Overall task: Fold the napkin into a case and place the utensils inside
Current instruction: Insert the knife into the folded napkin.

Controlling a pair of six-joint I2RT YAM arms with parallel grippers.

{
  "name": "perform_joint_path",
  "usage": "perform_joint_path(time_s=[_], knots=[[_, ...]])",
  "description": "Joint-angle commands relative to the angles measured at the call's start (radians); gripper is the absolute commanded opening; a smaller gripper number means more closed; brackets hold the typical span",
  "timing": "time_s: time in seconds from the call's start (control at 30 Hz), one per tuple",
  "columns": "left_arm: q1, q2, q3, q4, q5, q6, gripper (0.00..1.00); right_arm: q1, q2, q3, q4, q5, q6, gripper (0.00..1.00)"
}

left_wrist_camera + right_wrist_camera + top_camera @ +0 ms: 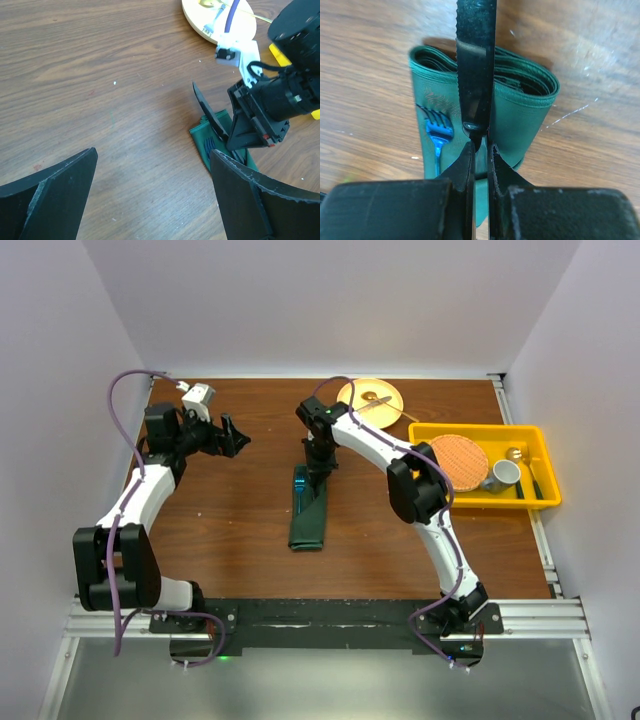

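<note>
Right fingers pinching knife over case mouth; fork alongside; left fingers spread, well apart.

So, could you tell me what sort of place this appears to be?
Probably a robotics lab test cell: plain white walls box in a brown wood-grain table, and two white robot arms are bolted to an aluminium rail at its edge.

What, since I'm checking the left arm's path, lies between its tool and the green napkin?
Only bare wooden table lies between the open left tool and the folded napkin; the top and left wrist views show it.
</note>
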Motion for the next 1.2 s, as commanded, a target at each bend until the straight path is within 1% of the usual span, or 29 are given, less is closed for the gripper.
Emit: perform_joint_path(time_s=[0.0,0.23,0.3,0.37,0.43,0.5,0.63,0.83,0.97,1.17], knots=[[0.008,-0.029,-0.010,0.045,0.008,-0.007,1.00,-0.005,-0.091,-0.027,-0.023,-0.032,0.052,0.00],[0.011,-0.032,-0.022,0.045,0.011,-0.006,1.00,-0.005,-0.103,-0.046,-0.023,-0.064,0.076,0.00],[0.011,-0.032,-0.022,0.046,0.014,-0.004,1.00,-0.005,-0.108,-0.051,-0.021,-0.058,0.074,0.10],[0.012,-0.030,-0.022,0.046,0.015,-0.001,1.00,-0.006,-0.113,-0.036,-0.027,-0.044,0.065,0.13],[0.014,-0.030,-0.019,0.048,0.017,-0.003,1.00,-0.014,-0.114,-0.019,-0.029,-0.017,0.057,0.23],[0.014,-0.029,-0.019,0.051,0.022,-0.001,1.00,-0.023,-0.111,0.013,-0.034,-0.003,0.040,0.32],[0.016,-0.020,-0.010,0.056,0.025,-0.004,1.00,-0.035,-0.091,0.073,-0.029,0.045,0.028,0.39],[0.014,-0.015,-0.004,0.056,0.025,-0.003,1.00,-0.063,-0.022,0.205,-0.001,0.111,0.000,0.38],[0.014,-0.017,-0.007,0.052,0.022,-0.001,1.00,-0.097,0.028,0.277,0.035,0.100,-0.039,0.41],[0.016,-0.015,-0.007,0.057,0.020,-0.003,1.00,-0.163,0.093,0.283,0.129,-0.131,-0.117,0.42]])
